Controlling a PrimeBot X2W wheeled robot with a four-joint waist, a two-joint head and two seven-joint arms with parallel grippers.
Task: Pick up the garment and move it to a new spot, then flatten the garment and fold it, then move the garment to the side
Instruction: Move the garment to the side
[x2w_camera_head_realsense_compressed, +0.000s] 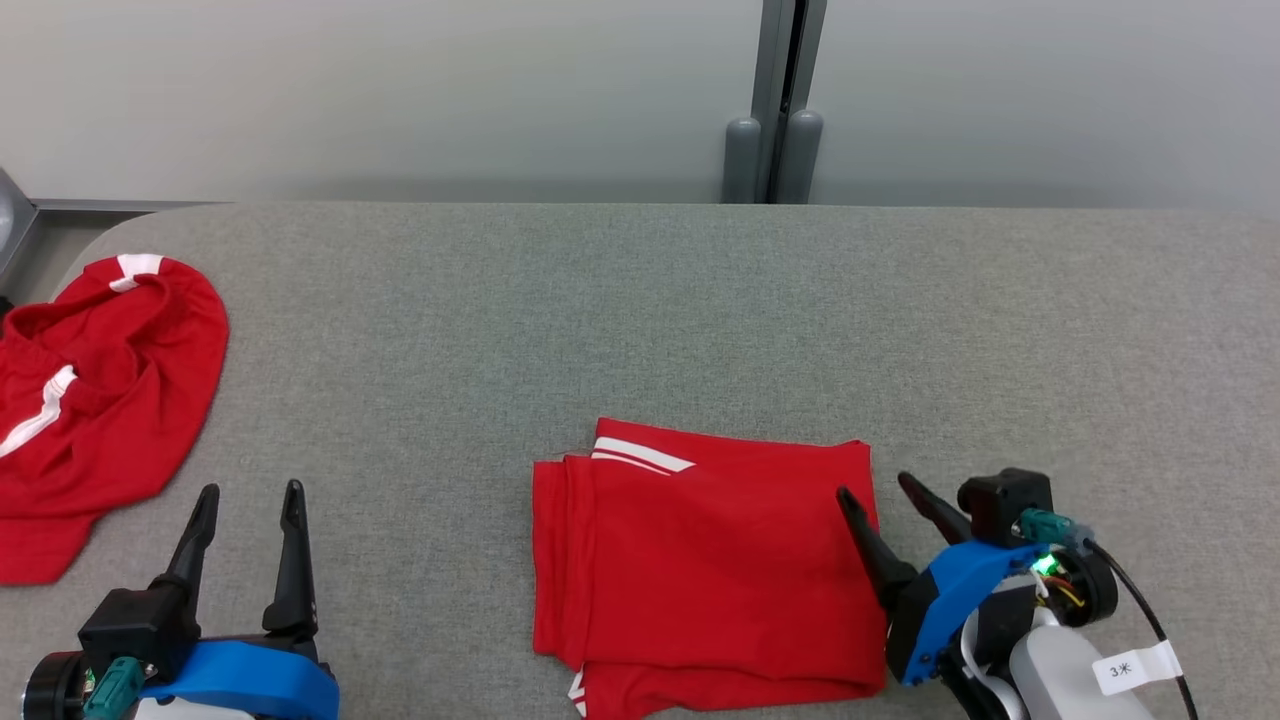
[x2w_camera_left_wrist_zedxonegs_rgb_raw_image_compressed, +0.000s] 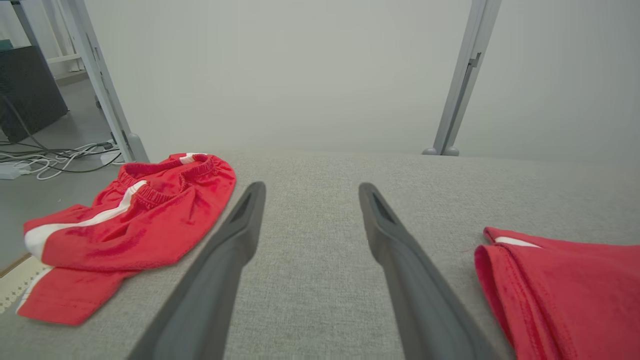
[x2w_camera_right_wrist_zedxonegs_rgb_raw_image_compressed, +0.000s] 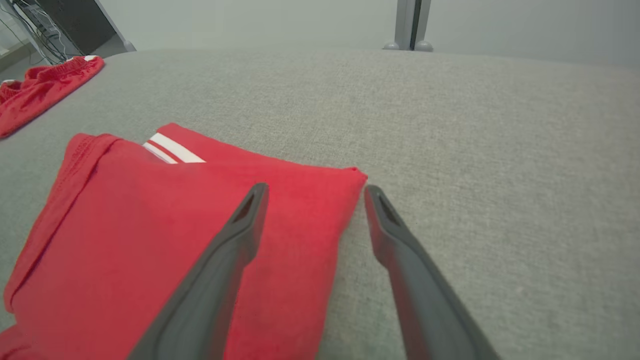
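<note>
- The jaws of the right gripper (x2w_camera_head_realsense_compressed: 873, 486) are seen wide apart, and nothing is clamped between them.
- In the right wrist view, one finger (x2w_camera_right_wrist_zedxonegs_rgb_raw_image_compressed: 235, 240) is seen above the right part of the folded red garment (x2w_camera_head_realsense_compressed: 700, 570). The other finger (x2w_camera_right_wrist_zedxonegs_rgb_raw_image_compressed: 400, 240) is seen over bare table just beside the garment's right edge, so that edge is straddled by the two.
- Whether the cloth is touched by either finger cannot be told.
- The jaws of the left gripper (x2w_camera_head_realsense_compressed: 250, 488) are likewise held wide apart and empty. Its two fingers are pointed away from the robot over bare table.
- The folded red garment is laid flat as a rough rectangle on the near middle of the grey cloth-covered table (x2w_camera_head_realsense_compressed: 640, 320), a little towards the robot's right.
- Two white stripes are shown at the garment's far left corner, and stacked layers are shown along its left edge.
- The left gripper is placed between the two pieces of clothing, well apart from the folded one and nearer to the crumpled one.
- A crumpled red garment (x2w_camera_head_realsense_compressed: 90, 400) with white stripes and a gathered waistband is found at the table's left end, unfolded and bunched.
- A white label (x2w_camera_head_realsense_compressed: 1135, 668) is carried on the right forearm, and a small green light (x2w_camera_head_realsense_compressed: 1045, 565) is lit beside the wrist.
- A grey upright post (x2w_camera_head_realsense_compressed: 780, 100) is set against the pale wall (x2w_camera_head_realsense_compressed: 400, 90) behind the table's far edge.
- In the left wrist view, cables (x2w_camera_left_wrist_zedxonegs_rgb_raw_image_compressed: 50, 160) are seen lying on the floor beyond the table's left end.
</note>
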